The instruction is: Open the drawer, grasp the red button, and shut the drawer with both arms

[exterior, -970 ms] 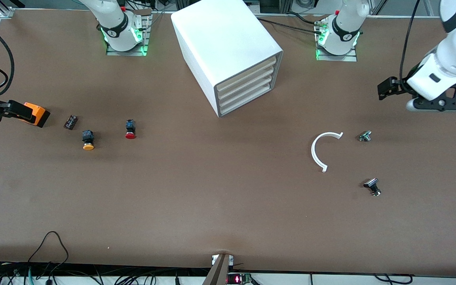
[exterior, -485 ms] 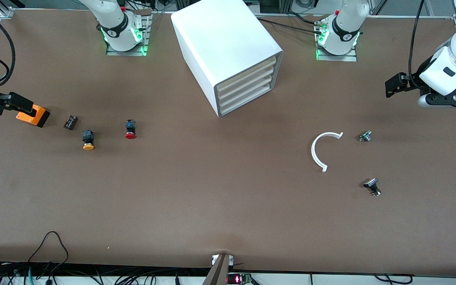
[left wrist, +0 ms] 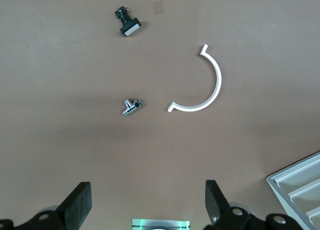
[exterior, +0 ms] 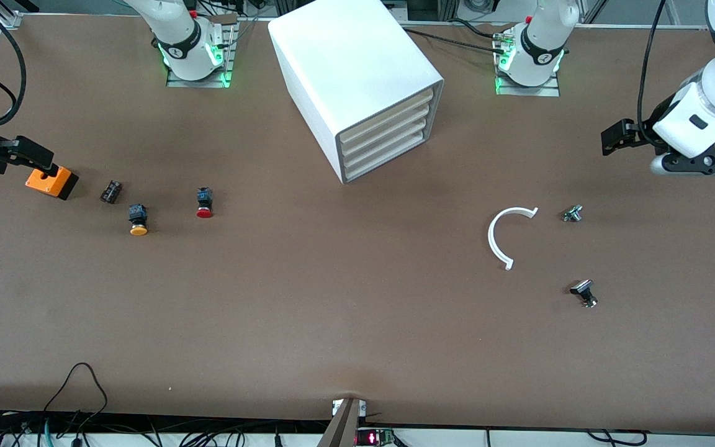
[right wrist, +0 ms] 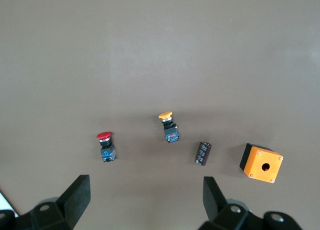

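Observation:
The white cabinet (exterior: 357,74) stands between the arm bases, and its four cream-fronted drawers (exterior: 385,133) are all shut. A corner of it shows in the left wrist view (left wrist: 300,187). The red-capped button (exterior: 204,203) lies on its side on the table toward the right arm's end, and also shows in the right wrist view (right wrist: 105,146). My right gripper (exterior: 22,155) is open and empty in the air by the orange box; its wrist view (right wrist: 145,200) shows the gap. My left gripper (exterior: 618,135) is open and empty in the air at the left arm's end (left wrist: 145,207).
An orange box with a hole (exterior: 52,181), a small black component (exterior: 111,191) and a yellow-capped button (exterior: 138,220) lie beside the red one. A white curved strip (exterior: 506,236), a small metal part (exterior: 572,213) and a black part (exterior: 584,293) lie toward the left arm's end.
My right gripper has drawn back slightly from the orange box, which is still partly hidden. My left gripper has shifted slightly toward its end of the table. Nothing on the table has moved.

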Controlling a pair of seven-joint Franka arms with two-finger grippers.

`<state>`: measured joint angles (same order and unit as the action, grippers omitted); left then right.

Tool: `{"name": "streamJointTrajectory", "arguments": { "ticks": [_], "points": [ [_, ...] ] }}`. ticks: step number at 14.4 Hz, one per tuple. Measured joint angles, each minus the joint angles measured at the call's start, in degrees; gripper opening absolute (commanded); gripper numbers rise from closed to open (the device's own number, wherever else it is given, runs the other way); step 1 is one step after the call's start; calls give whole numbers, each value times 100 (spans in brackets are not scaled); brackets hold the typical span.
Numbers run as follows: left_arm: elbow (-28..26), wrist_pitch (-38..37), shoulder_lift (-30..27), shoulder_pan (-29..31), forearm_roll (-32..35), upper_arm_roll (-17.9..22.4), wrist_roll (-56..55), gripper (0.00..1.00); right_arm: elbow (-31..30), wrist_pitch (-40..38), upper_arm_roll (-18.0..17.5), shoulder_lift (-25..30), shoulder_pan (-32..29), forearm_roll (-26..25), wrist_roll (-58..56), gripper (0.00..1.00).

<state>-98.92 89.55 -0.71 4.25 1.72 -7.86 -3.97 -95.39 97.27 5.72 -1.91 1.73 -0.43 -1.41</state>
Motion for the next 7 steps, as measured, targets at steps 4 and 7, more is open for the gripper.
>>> {"name": "streamJointTrajectory", "arguments": {
  "ticks": [4, 7],
  "points": [
    [288, 4, 222, 13, 0, 8, -3, 100, -13, -55, -105, 0, 6, 0, 15, 100],
    [349, 4, 227, 24, 1, 16, -4, 100, -15, -117, -91, 0, 2, 0, 18, 100]
  ]
}}
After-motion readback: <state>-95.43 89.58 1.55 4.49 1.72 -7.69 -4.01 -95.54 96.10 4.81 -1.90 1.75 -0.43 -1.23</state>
